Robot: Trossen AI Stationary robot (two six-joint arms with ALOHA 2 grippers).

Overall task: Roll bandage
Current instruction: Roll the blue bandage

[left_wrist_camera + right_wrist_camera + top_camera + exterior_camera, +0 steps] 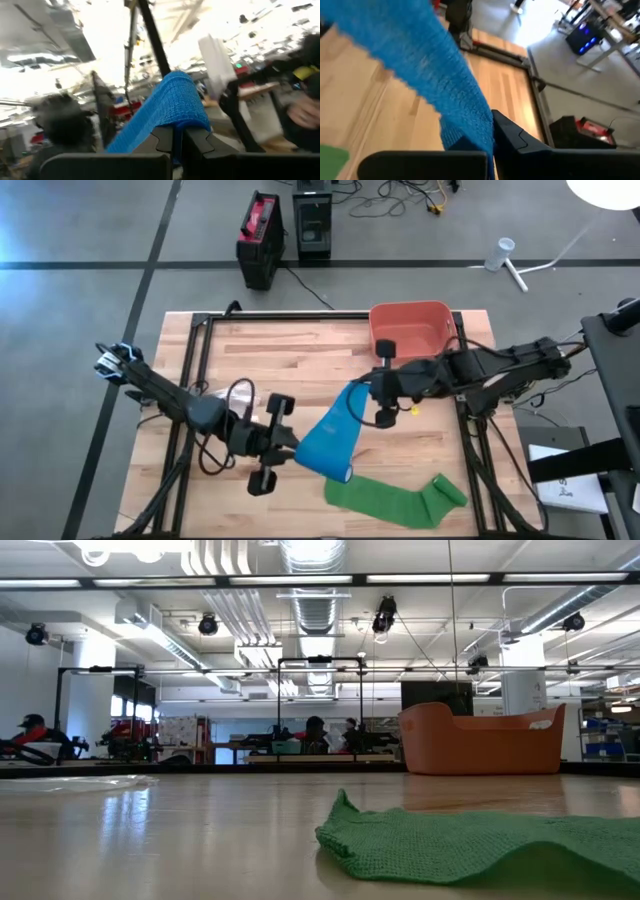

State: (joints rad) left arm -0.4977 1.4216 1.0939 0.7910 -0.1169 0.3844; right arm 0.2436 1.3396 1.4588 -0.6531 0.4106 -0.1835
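Stretching between two robot arms above a wooden table (250, 350), a blue bandage (330, 440) is hanging in the air, held at both ends. The left gripper (290, 448) is clamping the bandage's upper end, its fingers (165, 142) pressed together on the blue weave. The right gripper (362, 398) is pinching the bandage's lower end, fingers likewise closed on the cloth. A green bandage (395, 498) is lying flat on the table just beside the blue bandage's front end, nearer the table's front edge. An orange bin (410, 325) is sitting beyond the blue bandage, at the table's far edge.
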